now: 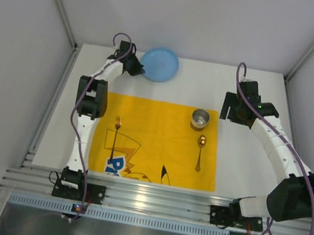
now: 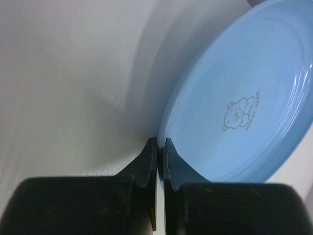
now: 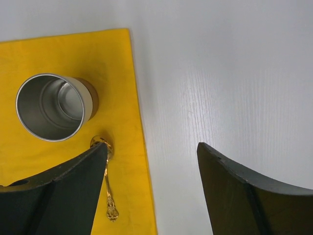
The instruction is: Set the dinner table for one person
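Rail [image 1: 160,204] fronts the white table [image 1: 245,169], a yellow mat [image 1: 156,123] at its centre. Beyond the mat, the left gripper [image 2: 157,147] pinches a blue plate [image 1: 160,64] by its rim; so thin an edge grip could let it tilt and slip. Right gripper [image 3: 152,146] gapes empty near cup [image 1: 200,119] and spoon [image 1: 200,152]

Reaches with the left arm [image 1: 89,105] from the near-left base toward the far left, elbow bent midway and forearm angled right. Clamps the left gripper [image 2: 159,142] on the rim of the blue plate [image 1: 161,63], with only a thin slit between the fingers [image 2: 146,161]. Bows the right arm [image 1: 280,145] from the near-right base outward to the right, then back toward the far centre. Holds the right gripper [image 3: 151,147] spread wide, gripping nothing, wrist pointing downward.
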Tool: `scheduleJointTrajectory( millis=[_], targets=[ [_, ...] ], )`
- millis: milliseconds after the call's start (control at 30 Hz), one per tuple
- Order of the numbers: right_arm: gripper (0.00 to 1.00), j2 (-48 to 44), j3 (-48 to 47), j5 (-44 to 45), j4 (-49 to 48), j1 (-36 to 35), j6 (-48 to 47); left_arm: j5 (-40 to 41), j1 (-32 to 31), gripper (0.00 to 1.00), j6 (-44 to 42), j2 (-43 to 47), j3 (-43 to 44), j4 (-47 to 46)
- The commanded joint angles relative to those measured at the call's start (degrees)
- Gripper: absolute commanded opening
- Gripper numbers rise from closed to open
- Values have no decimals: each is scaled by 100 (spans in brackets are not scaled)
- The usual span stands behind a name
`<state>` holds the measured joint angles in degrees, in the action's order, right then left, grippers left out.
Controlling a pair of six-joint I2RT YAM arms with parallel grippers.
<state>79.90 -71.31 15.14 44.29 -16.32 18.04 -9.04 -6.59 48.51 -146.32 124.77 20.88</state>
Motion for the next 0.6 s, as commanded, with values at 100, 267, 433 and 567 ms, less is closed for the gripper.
scheduleJointTrajectory(
  millis=[100,267,433,567],
  targets=[
    [74,-124,-427,173,141,41,-125,-1064,114,0,-341,832,206,-208],
    [75,-203,-638,376,132,58,-178,-1767,62,0,-1612,2536,-1519,230],
    [76,-308,-683,359,18,67,-170,-1216,-351,0,-2907,4633,-3833,978],
    [77,-440,-516,209,-96,67,-91,-758,-773,0,-3015,5745,-5826,796]
  ],
)
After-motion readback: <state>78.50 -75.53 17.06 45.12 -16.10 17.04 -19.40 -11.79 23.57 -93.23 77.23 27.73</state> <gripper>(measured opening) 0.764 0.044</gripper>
